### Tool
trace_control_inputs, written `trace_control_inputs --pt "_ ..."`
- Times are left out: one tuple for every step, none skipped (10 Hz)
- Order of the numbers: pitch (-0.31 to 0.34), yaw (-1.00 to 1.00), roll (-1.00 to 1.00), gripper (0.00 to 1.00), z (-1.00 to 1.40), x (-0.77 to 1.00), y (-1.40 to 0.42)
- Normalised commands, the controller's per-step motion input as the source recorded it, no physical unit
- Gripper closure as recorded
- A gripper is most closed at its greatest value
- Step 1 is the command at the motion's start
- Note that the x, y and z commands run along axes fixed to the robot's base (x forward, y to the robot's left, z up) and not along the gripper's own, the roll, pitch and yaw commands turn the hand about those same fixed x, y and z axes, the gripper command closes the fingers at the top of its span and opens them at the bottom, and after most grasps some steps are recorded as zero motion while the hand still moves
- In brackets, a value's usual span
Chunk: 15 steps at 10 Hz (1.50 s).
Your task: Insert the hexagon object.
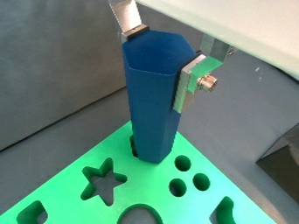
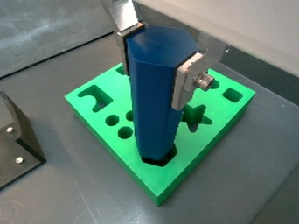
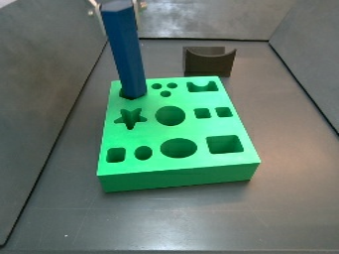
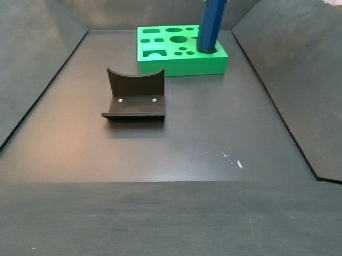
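The hexagon object, a tall blue bar (image 1: 152, 96), stands about upright with its lower end just over a hole at a corner of the green block (image 1: 152, 188). My gripper (image 1: 162, 58) is shut on the bar's upper end, and its silver fingers (image 1: 187, 83) press on two opposite faces. Both wrist views show this grip; the gripper (image 2: 159, 54), the bar (image 2: 152, 105) and the block (image 2: 176, 171) also show there. In both side views the bar (image 3: 126, 55) (image 4: 213, 25) rises above the block (image 3: 179, 176) (image 4: 181, 65). The gripper is cut off at the upper edge there.
The green block has several other shaped holes, among them a star (image 3: 130, 119) and a large circle (image 3: 172, 116). The dark fixture (image 4: 134, 97) stands on the grey floor apart from the block; it also shows in the other side view (image 3: 208, 60). Grey walls enclose the floor.
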Motion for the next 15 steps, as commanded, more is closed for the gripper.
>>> trace_control_inputs --pt "-0.017 0.05 0.03 1.00 -0.32 -0.01 0.00" --pt "0.000 0.09 0.05 1.00 -0.40 0.06 0.00" --pt "0.000 0.07 0.10 1.00 -0.46 0.00 0.00" --pt "0.000 0.00 0.13 1.00 -0.35 -0.22 0.00" --pt "0.000 0.00 0.02 1.00 -0.21 -0.16 -0.03" --pt "-0.030 0.06 0.00 1.00 -0.21 -0.11 -0.01" --pt "-0.006 0.07 0.01 1.00 -0.24 -0.06 0.00" --pt "0.000 0.03 0.02 1.00 -0.29 0.00 -0.01" --pt "0.000 0.00 0.04 1.00 -0.38 0.10 0.00" --pt "0.023 0.00 0.08 1.00 -0.47 0.43 0.00" --pt "0.077 0.00 0.12 1.00 -0.40 0.49 0.00" --pt "0.099 0.00 0.15 1.00 -0.31 0.44 0.00" --pt "0.076 0.00 0.14 1.00 -0.25 0.29 0.00" --pt "0.090 0.00 0.16 1.00 -0.23 0.32 0.02" --pt "0.140 0.00 0.18 1.00 -0.19 0.45 0.03"
